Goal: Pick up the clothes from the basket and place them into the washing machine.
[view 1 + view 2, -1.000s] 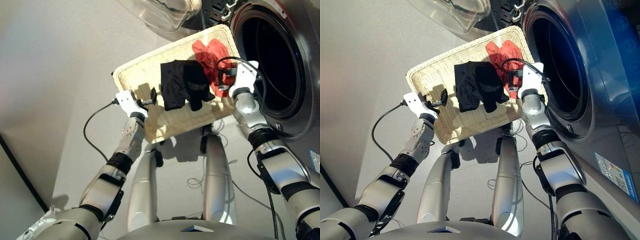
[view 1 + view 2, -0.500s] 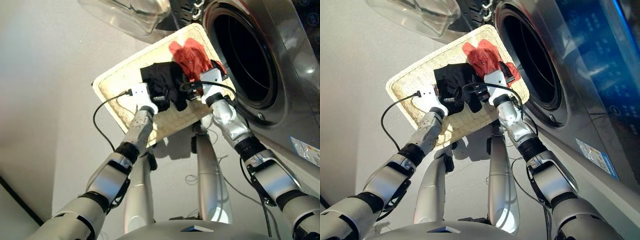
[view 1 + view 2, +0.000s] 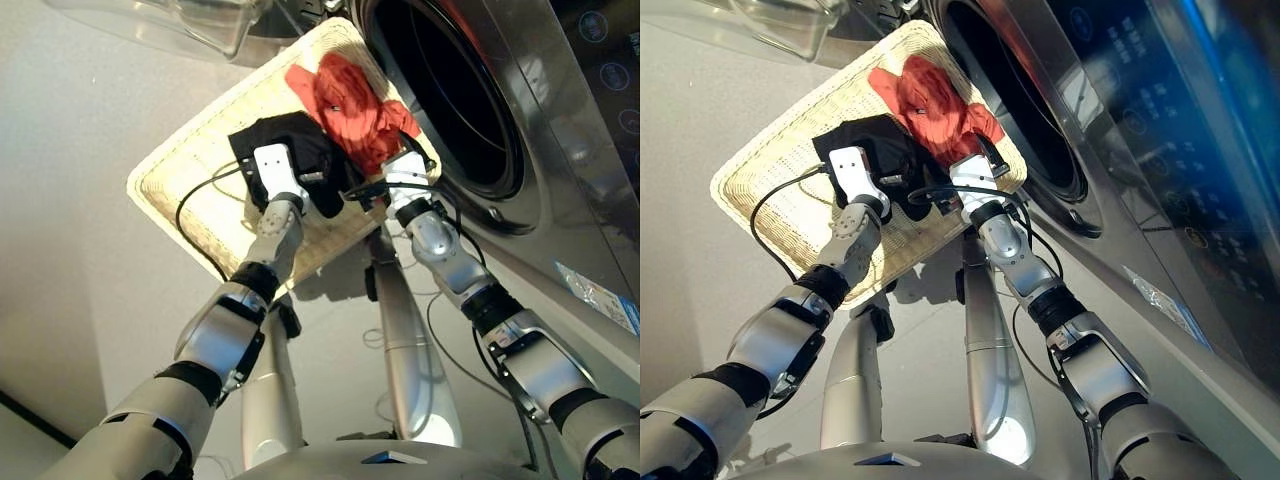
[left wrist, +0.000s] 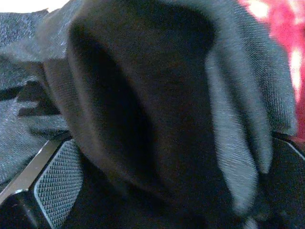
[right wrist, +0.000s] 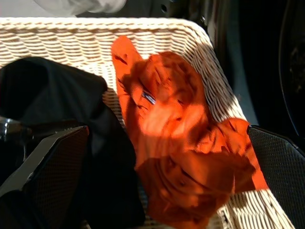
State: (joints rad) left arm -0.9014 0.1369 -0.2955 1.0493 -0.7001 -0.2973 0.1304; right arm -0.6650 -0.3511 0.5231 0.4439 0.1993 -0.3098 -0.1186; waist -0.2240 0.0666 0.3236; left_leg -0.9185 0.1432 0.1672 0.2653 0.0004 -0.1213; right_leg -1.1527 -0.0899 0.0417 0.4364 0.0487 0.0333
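We see the left gripper [image 3: 312,178] buried in the black garment [image 3: 300,150] in the basket [image 3: 190,170], fingers [image 4: 55,183] spread around a fold; the right gripper [image 5: 167,157] gapes empty over the coral-red garment [image 3: 350,100]. A thin pinch may slip short of the washing machine [image 3: 470,110].

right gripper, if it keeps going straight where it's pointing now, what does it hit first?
Most likely the coral-red garment: in the wrist view it lies directly between the right gripper's open fingers, on the basket. Depth is unclear.
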